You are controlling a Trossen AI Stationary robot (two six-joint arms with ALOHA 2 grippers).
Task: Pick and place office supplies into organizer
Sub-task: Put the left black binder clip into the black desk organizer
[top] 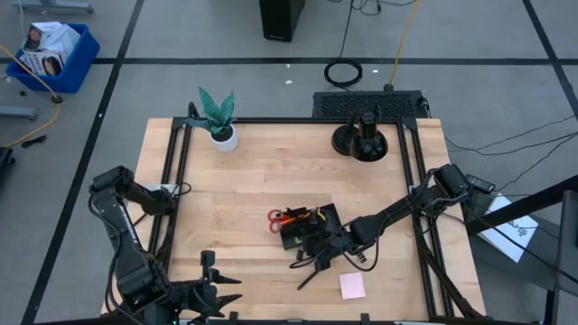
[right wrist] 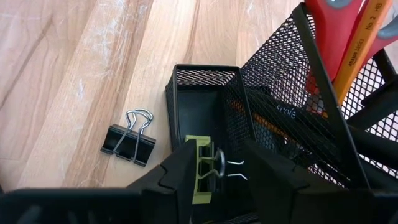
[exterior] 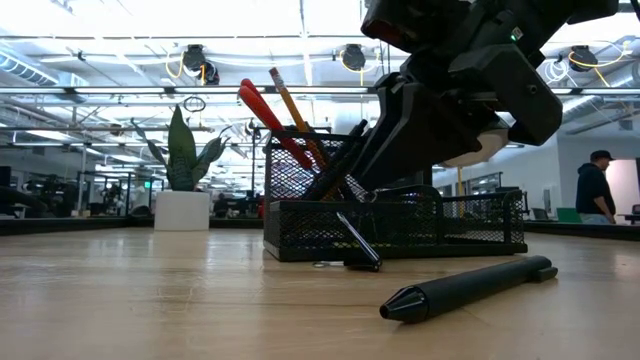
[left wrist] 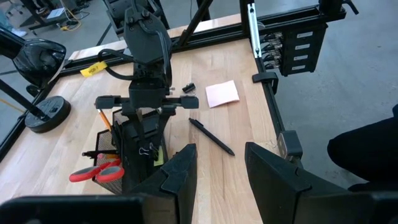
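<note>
Reaching in from the right, the right claw (top: 318,242) hangs over the near side of the organizer (top: 305,226), a black mesh tray standing near the middle of the table (top: 271,171). Its fingers (right wrist: 177,177) stand apart on either side of a yellow-green clip (right wrist: 202,167), which sits in a small open compartment of the organizer; whether the fingers touch the clip cannot be told. Red-handled scissors (top: 280,218) and an orange pencil (exterior: 288,105) stand tilted in the taller mesh section, together with dark pens. One black binder clip (right wrist: 129,143) lies on the table just beside the organizer's small compartment. One black pen rests on the table near the tray, lying flat nearer the camera in the low view. A pale pink sticky-note pad (top: 352,285) lies nearer the front edge, to the right of the organizer. The left claw (top: 215,291) waits at the near left corner of the table, its fingers (left wrist: 177,177) parted and empty. A potted plant (top: 219,117) and a round black stand (top: 361,140) occupy the far side.
</note>
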